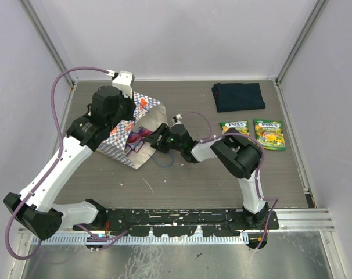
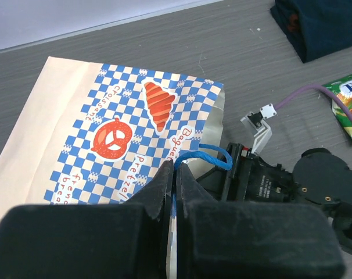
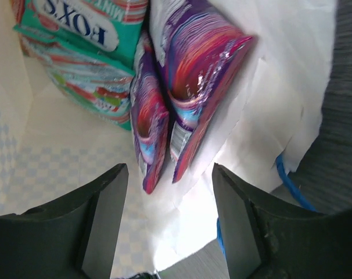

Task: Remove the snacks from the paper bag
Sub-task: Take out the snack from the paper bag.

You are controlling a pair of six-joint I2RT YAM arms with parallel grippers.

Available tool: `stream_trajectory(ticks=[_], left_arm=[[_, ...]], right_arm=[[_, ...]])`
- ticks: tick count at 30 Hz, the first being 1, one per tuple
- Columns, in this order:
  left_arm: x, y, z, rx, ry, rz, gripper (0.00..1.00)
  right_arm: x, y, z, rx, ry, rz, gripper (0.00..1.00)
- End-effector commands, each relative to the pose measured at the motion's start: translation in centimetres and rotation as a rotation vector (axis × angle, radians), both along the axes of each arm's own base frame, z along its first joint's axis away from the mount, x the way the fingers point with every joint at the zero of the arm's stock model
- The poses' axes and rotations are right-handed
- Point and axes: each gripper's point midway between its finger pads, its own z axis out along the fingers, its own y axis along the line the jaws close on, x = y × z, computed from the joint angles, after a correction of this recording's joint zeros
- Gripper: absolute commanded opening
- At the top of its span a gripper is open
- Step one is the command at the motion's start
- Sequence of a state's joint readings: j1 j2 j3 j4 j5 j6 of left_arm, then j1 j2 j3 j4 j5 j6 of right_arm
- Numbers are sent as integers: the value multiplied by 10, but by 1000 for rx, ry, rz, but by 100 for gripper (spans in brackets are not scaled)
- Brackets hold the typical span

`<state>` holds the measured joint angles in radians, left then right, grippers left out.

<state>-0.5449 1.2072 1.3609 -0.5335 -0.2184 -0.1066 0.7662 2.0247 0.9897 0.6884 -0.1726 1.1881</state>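
Left wrist view: the left gripper (image 2: 176, 168) is clenched on the blue cord of the paper bag (image 2: 77, 99). The right gripper (image 3: 169, 170) is inside the bag, jaws apart around the ends of two purple packets (image 3: 193, 64), with teal packets (image 3: 77, 46) beyond. Two green packets (image 1: 269, 133) lie on the table (image 1: 222, 186).

Two green packets (image 1: 234, 127) (image 1: 269, 134), two purple packets (image 3: 150, 128) (image 3: 202, 75), two teal packets (image 3: 77, 23) (image 3: 83, 84), one bag (image 2: 42, 116), one cloth (image 1: 239, 96)

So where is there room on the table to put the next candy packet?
The grey table is bare between the cream checkered paper bag and the dark navy folded cloth, and on the near side of the two green glossy candy packets. The bag's mouth is crowded: left gripper pinching its cord, right gripper reaching in.
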Motion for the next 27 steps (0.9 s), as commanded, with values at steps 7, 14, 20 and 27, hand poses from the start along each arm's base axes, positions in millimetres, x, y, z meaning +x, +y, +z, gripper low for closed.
stream_trajectory(ticks=[7, 14, 20, 27], left_arm=[[2, 5, 5, -31, -21, 53, 0], [4, 6, 2, -26, -21, 59, 0], [3, 8, -2, -30, -20, 71, 0], [3, 10, -2, -25, -27, 81, 0]], right_arm=[[33, 25, 3, 20, 50, -148, 60], [39, 15, -22, -44, 92, -229, 51], [42, 5, -42, -126, 152, -302, 51], [49, 5, -50, -140, 168, -342, 40]])
